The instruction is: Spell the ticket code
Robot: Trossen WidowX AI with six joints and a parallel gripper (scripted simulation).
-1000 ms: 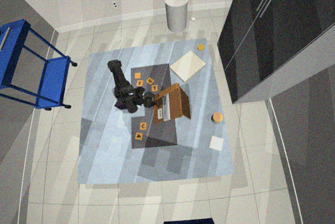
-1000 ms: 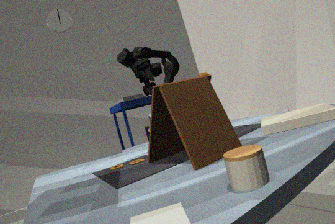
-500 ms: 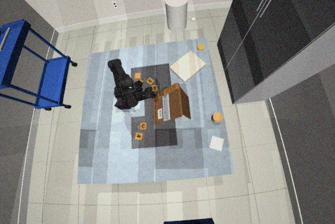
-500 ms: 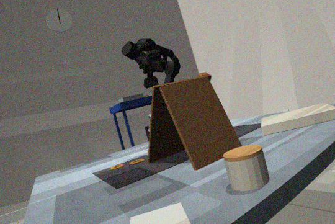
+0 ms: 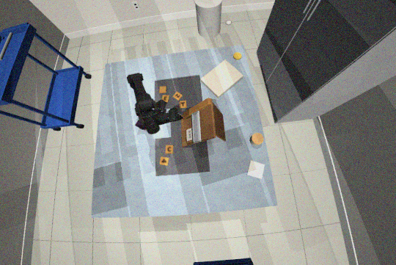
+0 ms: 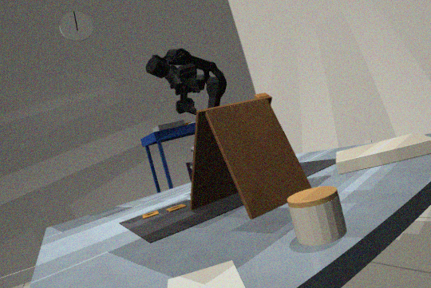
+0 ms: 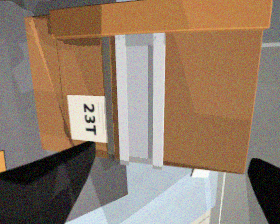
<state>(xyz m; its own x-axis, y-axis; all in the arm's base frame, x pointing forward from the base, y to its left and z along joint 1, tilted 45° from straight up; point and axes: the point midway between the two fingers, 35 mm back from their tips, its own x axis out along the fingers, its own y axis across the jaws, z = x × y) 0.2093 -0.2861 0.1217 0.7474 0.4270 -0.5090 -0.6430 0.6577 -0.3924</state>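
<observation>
A brown tilted board (image 5: pixel 207 125) (image 6: pixel 255 155) (image 7: pixel 211 100) carries an empty pale rail (image 5: pixel 194 126) (image 7: pixel 121 100). A raised bar (image 7: pixel 191 17) crosses the board at the rail's upper end in the wrist view. The ticket (image 5: pixel 189 134) (image 7: pixel 76 117) beside the rail reads 23T. A T tile (image 5: pixel 182 104), an N- or Z-like tile (image 5: pixel 177 95), an E- or 3-like tile (image 5: pixel 165 97) and an unclear tile (image 5: pixel 163 89) lie on the dark mat. So do a C tile (image 5: pixel 169 149) and an A- or 4-like tile (image 5: pixel 164 161). My gripper (image 7: pixel 171 157) is open and empty over the board.
A lidded canister (image 5: pixel 257 139) (image 6: pixel 317 219) and a white paper (image 5: pixel 256 169) are right of the board in the top view. A cream slab (image 5: pixel 222 78) (image 6: pixel 383 153) and a yellow round thing (image 5: pixel 237 56) lie farther up. The dark mat (image 5: pixel 183 165) is under the board.
</observation>
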